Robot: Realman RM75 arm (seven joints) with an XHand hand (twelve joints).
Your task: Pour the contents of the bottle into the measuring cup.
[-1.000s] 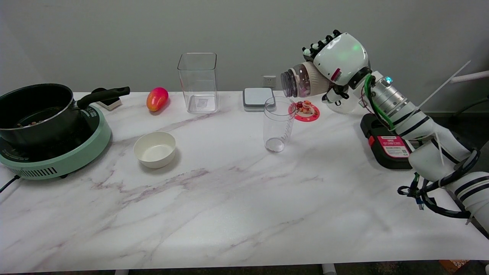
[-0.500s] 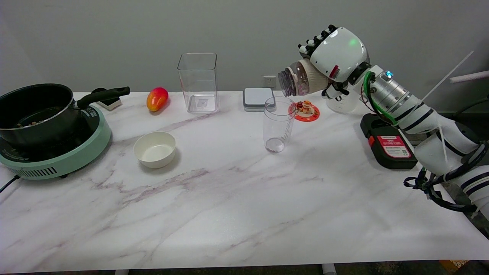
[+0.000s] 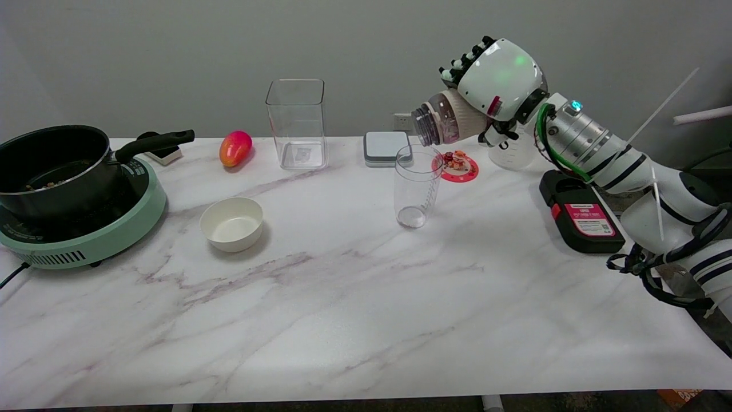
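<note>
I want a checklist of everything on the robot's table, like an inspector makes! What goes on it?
Surface: white marble-patterned table, no spills seen.
Job's things: bottle tipped sideways in the air, mouth just above the clear measuring cup, which stands upright.
Clutter: white bowl, black pot on green cooker, mango, tall clear container, small grey-and-white box, red coaster, black device.
Hands: right hand grips the bottle.
Cables: black bundle on the arm; cooker cord.
Surroundings: grey wall, wall socket.

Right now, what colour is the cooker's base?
Pale mint green cooker base, seen in the head view.
</note>
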